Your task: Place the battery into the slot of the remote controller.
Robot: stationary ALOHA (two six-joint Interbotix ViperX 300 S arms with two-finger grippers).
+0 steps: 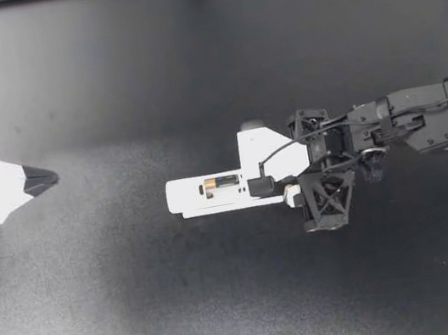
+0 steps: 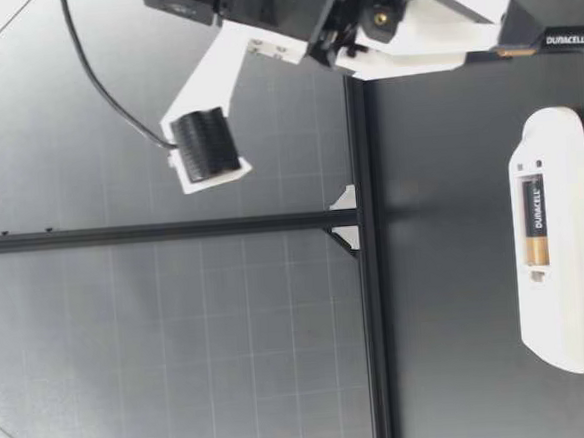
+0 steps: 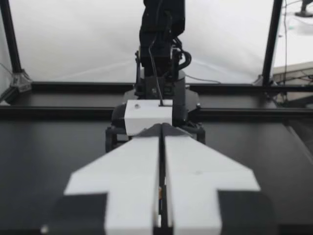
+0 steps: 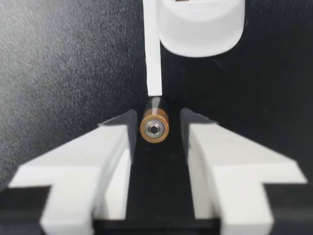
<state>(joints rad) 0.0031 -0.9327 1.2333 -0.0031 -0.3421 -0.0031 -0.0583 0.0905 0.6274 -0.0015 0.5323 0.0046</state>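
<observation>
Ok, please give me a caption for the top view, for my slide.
Right gripper at the remote's end, one battery in its slot; left gripper shut at the side.

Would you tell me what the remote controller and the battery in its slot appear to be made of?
The remote controller looks like moulded plastic: a plain white, smooth, fairly matt shell with rounded ends. The battery is probably a metal can in a printed wrap: a black cylinder with a copper-coloured band that has a slight sheen.
</observation>
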